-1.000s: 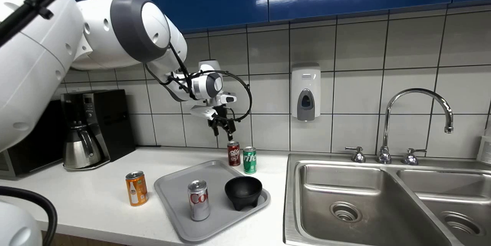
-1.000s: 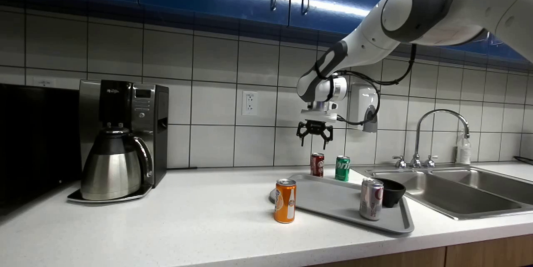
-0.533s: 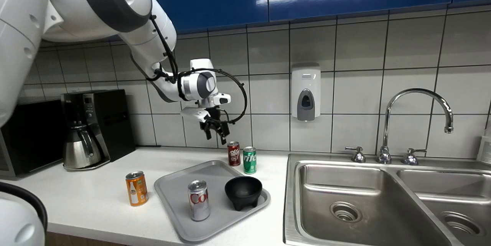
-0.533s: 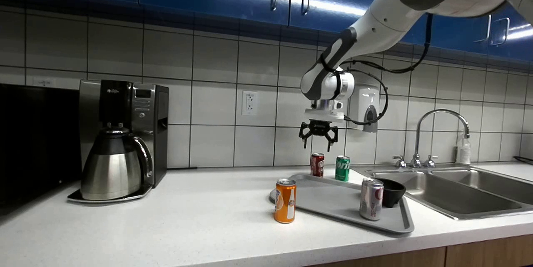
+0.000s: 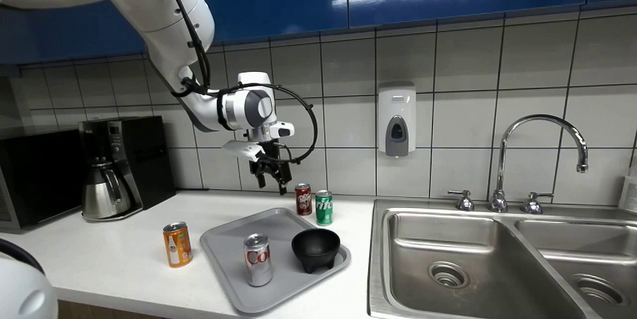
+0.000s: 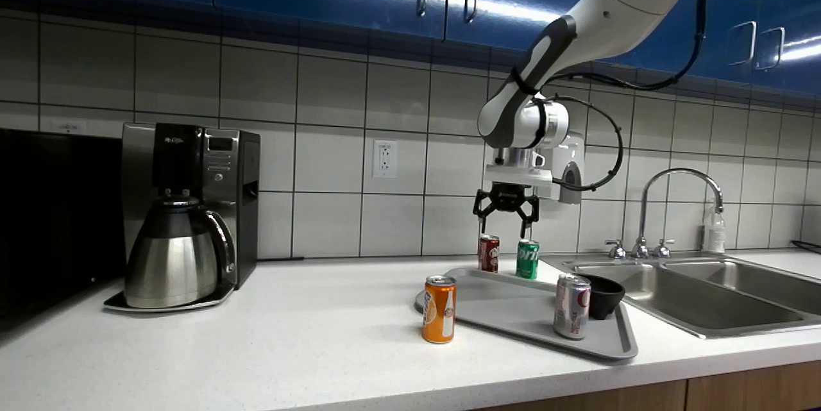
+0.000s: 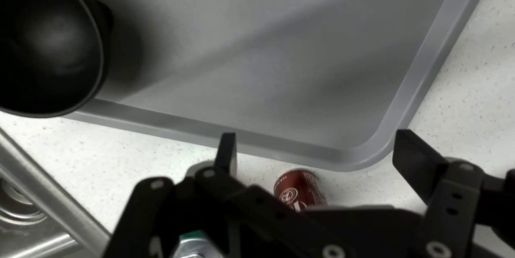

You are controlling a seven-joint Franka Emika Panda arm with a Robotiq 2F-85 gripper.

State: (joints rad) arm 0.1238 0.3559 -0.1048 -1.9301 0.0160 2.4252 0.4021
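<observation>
My gripper (image 5: 272, 187) is open and empty in the air, above the back of the counter. It also shows in an exterior view (image 6: 503, 232) and in the wrist view (image 7: 314, 143). A dark red can (image 5: 303, 200) stands behind the grey tray (image 5: 226, 232) and shows between the fingers in the wrist view (image 7: 297, 189), partly hidden by the gripper. A green can (image 5: 324, 208) stands beside it. A silver can (image 5: 258, 262) and a black bowl (image 5: 316, 248) stand on the tray. An orange can (image 6: 439, 311) stands on the counter beside the tray.
A steel double sink (image 5: 378, 259) with a faucet (image 5: 542, 117) lies beside the tray. A coffee maker (image 6: 231, 206) with a steel pot (image 6: 173, 263) stands at the opposite end. A soap dispenser (image 5: 396, 120) hangs on the tiled wall. Blue cabinets (image 6: 333, 0) are overhead.
My gripper has kept its height and, growing larger in both exterior views, moved away from the back wall. It stays open. The cans, bowl and tray have not moved.
</observation>
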